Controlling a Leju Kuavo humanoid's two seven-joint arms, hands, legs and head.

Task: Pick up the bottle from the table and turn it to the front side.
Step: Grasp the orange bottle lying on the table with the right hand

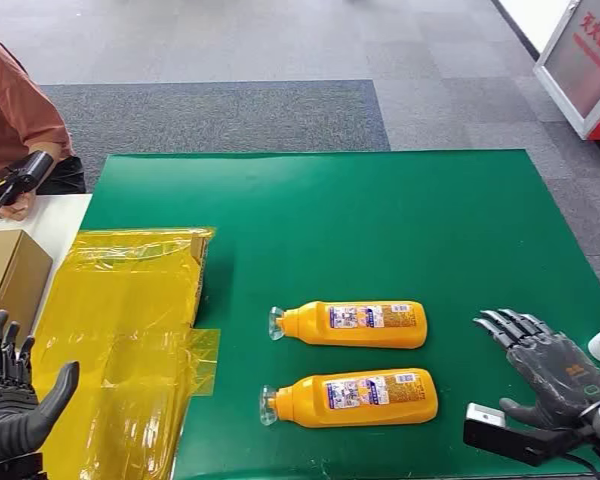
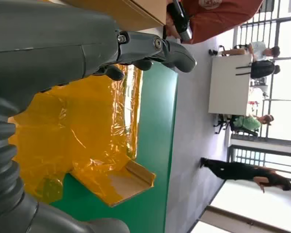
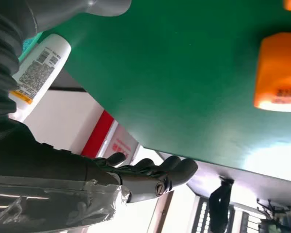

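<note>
The left hand (image 1: 10, 405) hovers with fingers spread and empty over the yellow wrapping (image 1: 123, 330), well apart from two bottles (image 1: 350, 398) lying lengthwise across the green table (image 1: 403, 220), caps leftward, nearer the right hand (image 1: 546, 365), also spread and empty.

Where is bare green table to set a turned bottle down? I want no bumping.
Free: the far half of the green table, beyond the upper bottle, and the strip between both bottles and the yellow film. Crowded: near the lower bottle beside the right robot hand.
</note>
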